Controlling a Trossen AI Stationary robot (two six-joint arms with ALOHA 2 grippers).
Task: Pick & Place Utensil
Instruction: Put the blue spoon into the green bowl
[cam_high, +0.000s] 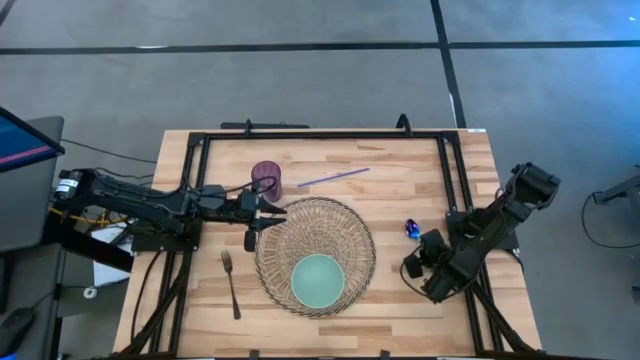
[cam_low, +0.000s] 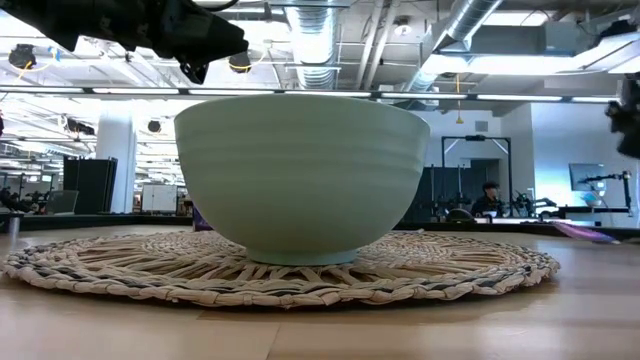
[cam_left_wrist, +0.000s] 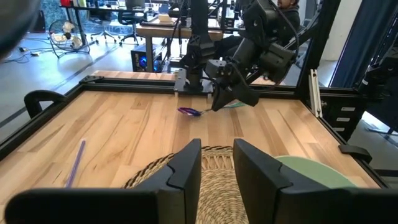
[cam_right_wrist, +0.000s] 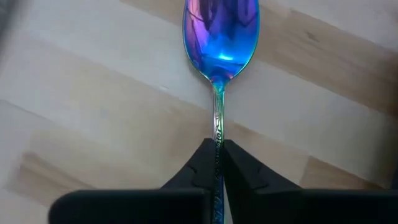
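An iridescent blue spoon (cam_right_wrist: 221, 37) is over the wood near the table's right side, also visible as the spoon (cam_high: 412, 229) in the high view. My right gripper (cam_right_wrist: 216, 148) is shut on its handle. My left gripper (cam_left_wrist: 216, 167) is open and touches nothing; it hovers at the left rim of a round woven mat (cam_high: 330, 225). On the mat's near part a pale green bowl (cam_high: 318, 280) stands on its base. A fork (cam_high: 231, 283) lies flat on the wood left of the mat. My right gripper pinches the spoon's handle (cam_right_wrist: 217, 127) between its two fingertips, the fingers lying along the handle. The spoon's bowl (cam_right_wrist: 221, 37) points away from the gripper, toward the far edge. Whether the spoon is lifted clear of the wood I cannot tell.
A purple cup (cam_high: 267, 180) stands just beyond my left gripper. A thin purple straw (cam_high: 333, 177) lies on the far part of the table. A black frame rail (cam_high: 320, 133) borders the table. Bare wood lies between the mat and the spoon.
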